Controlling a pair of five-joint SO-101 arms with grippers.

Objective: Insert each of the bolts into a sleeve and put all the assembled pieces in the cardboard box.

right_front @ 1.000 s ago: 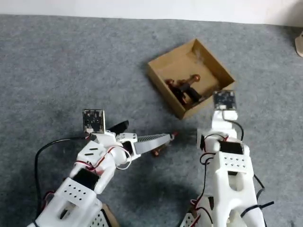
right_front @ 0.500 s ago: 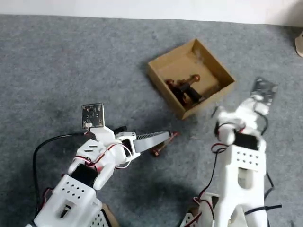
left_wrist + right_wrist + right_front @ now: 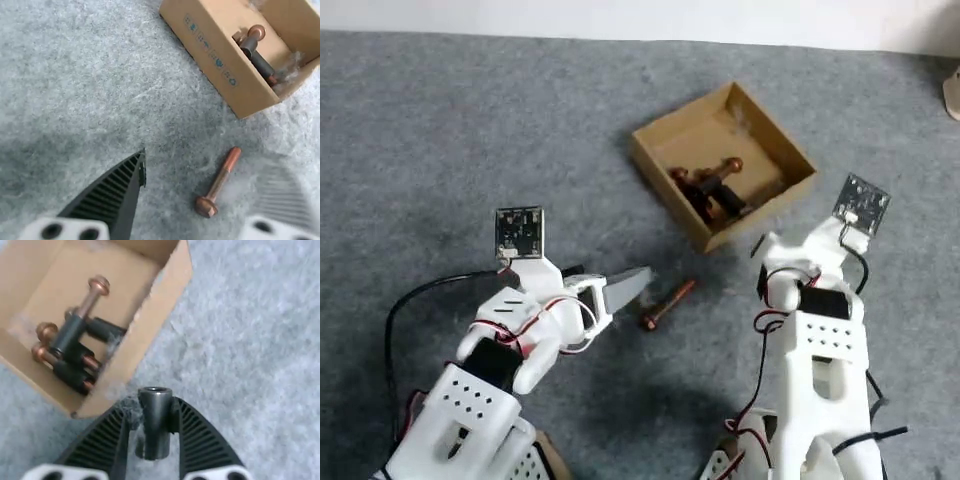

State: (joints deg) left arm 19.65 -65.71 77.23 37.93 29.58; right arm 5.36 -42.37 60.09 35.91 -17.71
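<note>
One copper-coloured bolt (image 3: 667,304) now lies loose on the grey felted desk (image 3: 470,130), near the open cardboard box (image 3: 665,195). It is not held by the left hand (image 3: 205,162), whose jaws are apart and drawn back. A dark metal sleeve (image 3: 154,405) is clamped in the right hand (image 3: 151,412), so the insertion is judged not yet done.

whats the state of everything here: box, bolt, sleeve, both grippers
cardboard box, open on top, with assembled pieces inside
bolt, lying loose on the carpet outside the box, no sleeve on it
sleeve, clamped in the right gripper, open end showing, no bolt in it
left gripper, open and empty, above the carpet near the bolt
right gripper, shut on the sleeve, beside the box
</note>
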